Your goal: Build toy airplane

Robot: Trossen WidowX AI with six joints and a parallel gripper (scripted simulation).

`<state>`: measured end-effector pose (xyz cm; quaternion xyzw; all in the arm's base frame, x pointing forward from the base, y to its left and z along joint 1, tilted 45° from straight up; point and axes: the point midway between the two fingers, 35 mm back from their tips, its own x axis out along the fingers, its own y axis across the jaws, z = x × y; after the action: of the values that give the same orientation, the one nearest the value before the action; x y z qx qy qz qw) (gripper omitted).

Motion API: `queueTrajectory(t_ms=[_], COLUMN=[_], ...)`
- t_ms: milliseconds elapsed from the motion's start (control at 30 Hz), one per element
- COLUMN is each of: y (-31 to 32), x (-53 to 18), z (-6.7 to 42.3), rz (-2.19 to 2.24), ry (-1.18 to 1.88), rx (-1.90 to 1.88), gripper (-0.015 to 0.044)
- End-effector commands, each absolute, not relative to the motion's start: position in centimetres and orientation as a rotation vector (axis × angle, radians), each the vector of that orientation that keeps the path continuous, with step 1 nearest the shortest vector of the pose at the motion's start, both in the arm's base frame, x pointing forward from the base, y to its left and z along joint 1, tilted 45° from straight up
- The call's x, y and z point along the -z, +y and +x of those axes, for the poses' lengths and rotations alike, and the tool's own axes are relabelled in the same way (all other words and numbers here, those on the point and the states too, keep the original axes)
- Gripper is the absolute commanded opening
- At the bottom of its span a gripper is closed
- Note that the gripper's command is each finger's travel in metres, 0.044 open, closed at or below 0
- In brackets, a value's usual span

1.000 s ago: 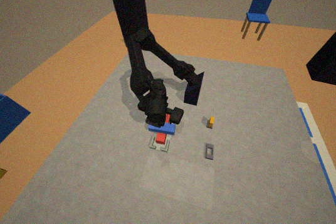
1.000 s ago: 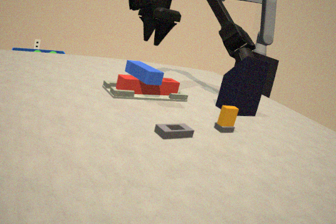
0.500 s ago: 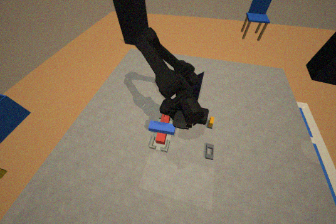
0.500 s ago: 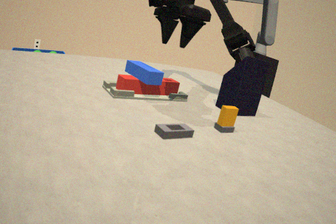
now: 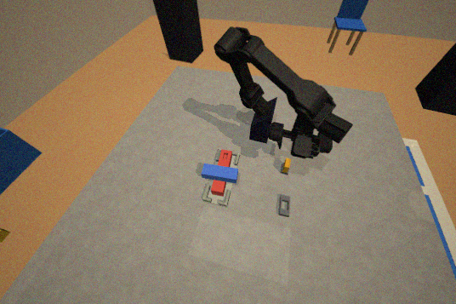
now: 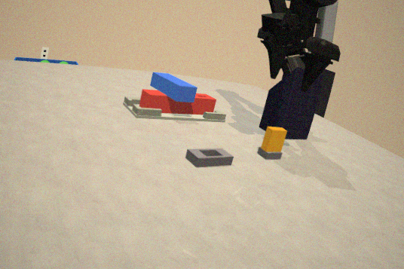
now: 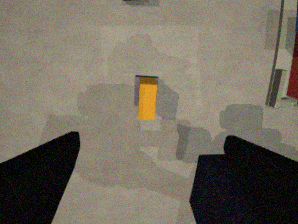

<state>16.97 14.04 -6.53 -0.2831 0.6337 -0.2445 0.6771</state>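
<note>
Tool (image 6: pixel 293 73) spread wide and empty above the orange tail fin (image 6: pixel 273 139), fin stood upright on its small grey stand (image 6: pixel 269 153) mid-surface, empty grey holder (image 6: pixel 209 157) nearby, red fuselage (image 5: pixel 221 172) seated in the cradle (image 5: pixel 218 198), blue wing (image 5: pixel 219 173) laid across it, dark base block (image 6: pixel 292 107) behind the fin.

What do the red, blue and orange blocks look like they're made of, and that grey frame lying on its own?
The red fuselage, blue wing and orange fin look like matte painted wood or plastic: flat solid colour, sharp edges, no shine or grain, so either is possible. The empty grey holder looks like dull plastic or unpolished metal: uniform grey, no glint.
</note>
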Motion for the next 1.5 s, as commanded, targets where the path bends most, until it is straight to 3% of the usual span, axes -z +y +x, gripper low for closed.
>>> queueTrajectory(t_ms=[0, 1467], y=[12.1, 5.8], x=[8.8, 14.9], z=[16.8, 17.4], rz=[-0.634, -0.637], ry=[1.426, 1.424], rx=[0.564, 0.568], gripper=[0.0440, 0.0440])
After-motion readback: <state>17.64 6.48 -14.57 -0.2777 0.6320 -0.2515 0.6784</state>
